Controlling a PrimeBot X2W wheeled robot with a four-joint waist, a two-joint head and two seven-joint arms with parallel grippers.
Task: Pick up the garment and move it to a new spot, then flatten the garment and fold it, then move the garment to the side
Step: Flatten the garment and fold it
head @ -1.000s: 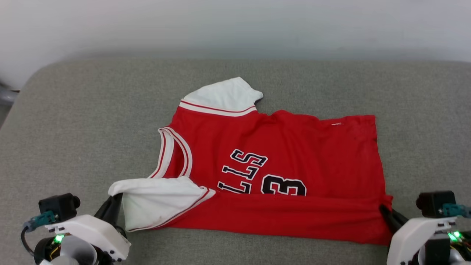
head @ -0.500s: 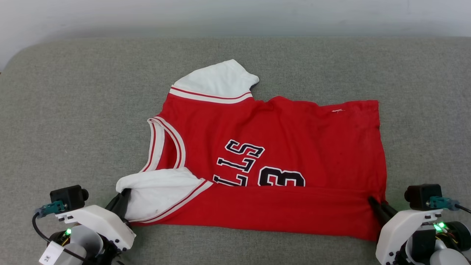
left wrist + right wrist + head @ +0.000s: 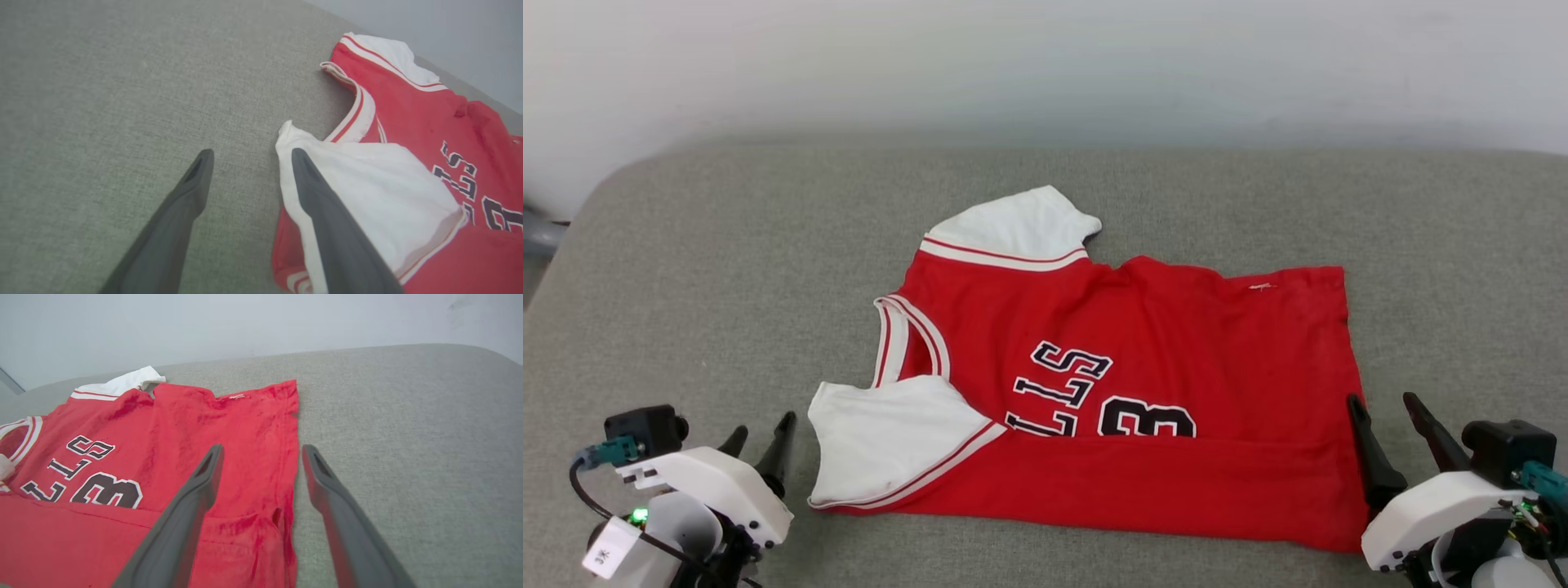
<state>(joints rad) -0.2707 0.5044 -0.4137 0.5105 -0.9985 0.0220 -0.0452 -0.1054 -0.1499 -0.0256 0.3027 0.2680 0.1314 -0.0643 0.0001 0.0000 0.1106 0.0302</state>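
The garment (image 3: pixel 1143 327) is a red jersey with white sleeves, lying spread on the grey padded surface (image 3: pixel 686 269) with its collar to the left. Its near edge is folded up over the lower part of the black lettering. My left gripper (image 3: pixel 761 431) stands open just left of the near white sleeve (image 3: pixel 890 433), with nothing between its fingers. In the left wrist view the left gripper (image 3: pixel 251 153) has one finger over the sleeve (image 3: pixel 388 183) edge. My right gripper (image 3: pixel 1382 402) stands open at the garment's near right corner. There the right gripper (image 3: pixel 262 448) straddles the hem of the garment (image 3: pixel 184 424).
The grey padded surface reaches to a pale wall (image 3: pixel 1045 65) at the back. Its rounded corner (image 3: pixel 613 175) is at the far left. Bare fabric lies on both sides of the jersey and behind it.
Both grippers have opened and let go of the garment's near edge. The sleeve and the right hem corner now lie flat. The head camera has shifted between frames.
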